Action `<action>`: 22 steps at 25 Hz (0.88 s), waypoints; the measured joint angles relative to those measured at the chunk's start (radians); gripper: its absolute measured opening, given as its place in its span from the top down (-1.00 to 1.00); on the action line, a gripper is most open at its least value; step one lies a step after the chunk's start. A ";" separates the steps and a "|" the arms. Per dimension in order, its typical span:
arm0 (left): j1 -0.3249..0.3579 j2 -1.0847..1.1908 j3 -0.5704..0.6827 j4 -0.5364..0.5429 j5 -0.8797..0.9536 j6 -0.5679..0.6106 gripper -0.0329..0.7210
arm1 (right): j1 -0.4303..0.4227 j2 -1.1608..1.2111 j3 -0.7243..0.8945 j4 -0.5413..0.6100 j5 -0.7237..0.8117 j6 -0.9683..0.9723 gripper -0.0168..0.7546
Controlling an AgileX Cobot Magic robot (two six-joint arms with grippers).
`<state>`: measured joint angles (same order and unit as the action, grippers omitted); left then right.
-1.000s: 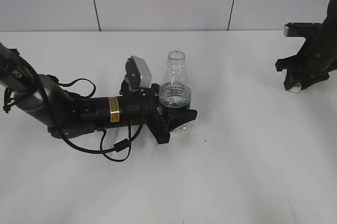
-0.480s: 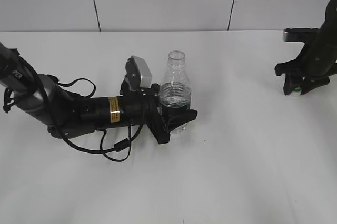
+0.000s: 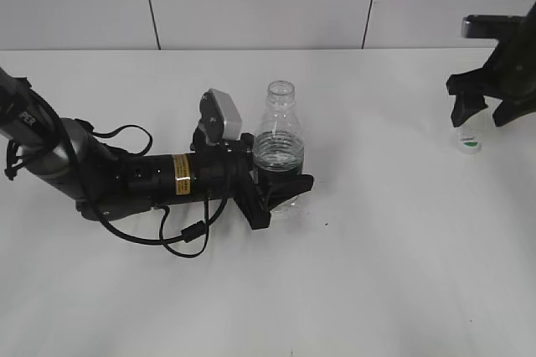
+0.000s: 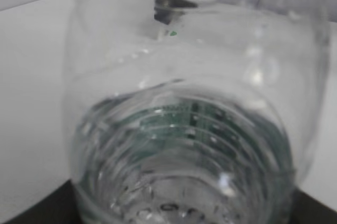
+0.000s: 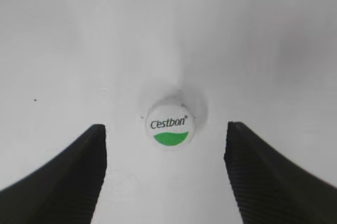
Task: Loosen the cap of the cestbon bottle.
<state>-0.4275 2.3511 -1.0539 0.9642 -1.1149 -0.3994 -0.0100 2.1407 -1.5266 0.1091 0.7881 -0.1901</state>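
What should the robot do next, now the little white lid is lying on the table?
Probably open the left gripper and let go of the cestbon bottle. Its neck is bare, and the cap lies on the table far to the right, between the open fingers of the right gripper, which touch nothing. So the lid looks fully off; only the bottle is held.

- One cestbon bottle (image 3: 279, 149), upright and uncapped, at the desk's (image 3: 377, 273) centre.
- One cap (image 3: 471, 143), lying at the bottle's three o'clock.
- Two grippers: left gripper (image 3: 280, 185), right gripper (image 3: 486, 106).
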 joint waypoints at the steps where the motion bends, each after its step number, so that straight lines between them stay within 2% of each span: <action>1: 0.000 0.000 0.000 0.000 0.001 0.000 -0.16 | 0.000 -0.019 -0.001 0.001 0.000 0.000 -0.42; 9: -0.002 0.000 0.000 -0.020 0.001 0.000 -0.18 | 0.000 -0.115 -0.001 0.016 0.002 0.001 -0.43; 16: 0.000 0.008 0.003 -0.047 0.041 -0.005 -0.58 | 0.000 -0.142 -0.001 0.043 0.003 0.004 -0.43; 22: 0.000 0.002 0.010 -0.048 0.013 -0.006 -0.63 | 0.000 -0.148 -0.001 0.045 0.002 0.004 -0.43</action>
<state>-0.4274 2.3536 -1.0438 0.9160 -1.1019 -0.4058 -0.0100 1.9923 -1.5276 0.1539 0.7903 -0.1860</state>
